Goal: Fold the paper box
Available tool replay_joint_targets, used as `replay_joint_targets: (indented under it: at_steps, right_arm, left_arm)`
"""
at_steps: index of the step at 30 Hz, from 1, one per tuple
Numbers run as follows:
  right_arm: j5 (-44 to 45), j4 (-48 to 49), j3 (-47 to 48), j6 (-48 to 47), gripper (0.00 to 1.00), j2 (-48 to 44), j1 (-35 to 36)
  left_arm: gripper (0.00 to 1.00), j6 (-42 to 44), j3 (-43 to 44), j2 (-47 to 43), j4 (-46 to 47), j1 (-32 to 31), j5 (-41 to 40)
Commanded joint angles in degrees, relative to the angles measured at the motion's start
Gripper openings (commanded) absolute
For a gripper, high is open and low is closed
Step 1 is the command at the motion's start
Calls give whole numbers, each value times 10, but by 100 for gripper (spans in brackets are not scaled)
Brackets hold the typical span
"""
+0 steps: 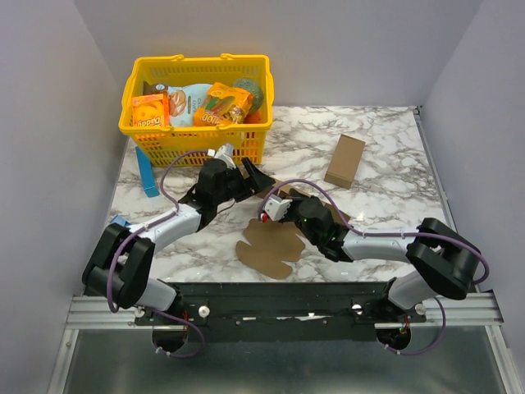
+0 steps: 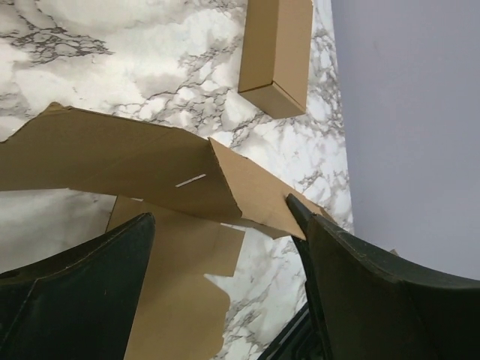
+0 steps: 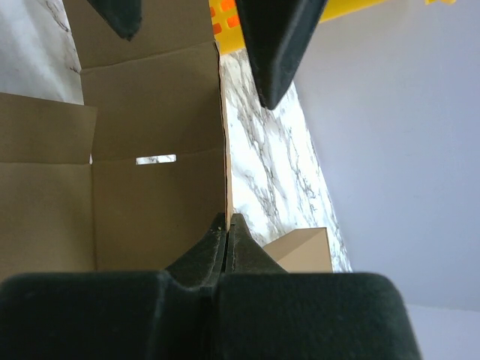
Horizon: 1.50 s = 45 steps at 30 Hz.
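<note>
Top external view is showing the paper box (image 1: 271, 246) as a many-flapped brown sheet lying by the middle of the surface's (image 1: 385, 205) near edge. Its rounded flaps are lying flat and its far part is rising between the two arms. The right pincer (image 1: 277, 199) is reaching in from the right and the left pincer (image 1: 253, 179) from the left, just in front of the yellow basket (image 1: 197, 59) at the far left corner. A longer brown carton (image 1: 344, 160) is sitting well apart toward the far right edge, taking no part.

Left wrist view is showing the left pincer (image 2: 220, 210) spread wide and gripping nothing. Its jaws are straddling a raised, creased flap of the paper box (image 2: 135, 165), probably so that it can close on that flap or push it over.

Right wrist view is showing the right pincer (image 3: 227, 229) pressed fully together on the thin upright edge of a box panel (image 3: 150, 202). It is apparently bracing that wall upright so the other arm can work against it. The left pincer's fingers (image 3: 277, 45) are hanging apart at the panel's far end.
</note>
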Motion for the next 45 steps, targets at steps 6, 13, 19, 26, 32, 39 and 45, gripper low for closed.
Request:
replay_joint_targets:
  at_steps: [6, 13, 19, 26, 32, 39, 45]
  right_arm:
    - [9, 31, -6, -8, 2, -8, 0]
    - [10, 37, -9, -16, 3, -7, 0]
    - [25, 70, -15, -16, 16, -10, 0]
    - [85, 92, -10, 52, 63, -45, 1]
    - [114, -121, 34, 371, 70, -177, 1]
    - [63, -261, 15, 721, 70, -334, 0]
    - [-26, -287, 14, 915, 71, -327, 0]
  left_arm:
    - [65, -72, 21, 73, 82, -18, 35]
    - [38, -113, 18, 96, 135, -19, 52]
    - [16, -126, 14, 95, 145, -19, 40]
    - [0, -163, -13, 84, 181, -19, -4]
    - [0, -182, -42, 55, 195, -19, -79]
    - [0, -192, -74, 24, 201, -24, -140]
    - [0, -187, -79, 7, 188, -40, -187]
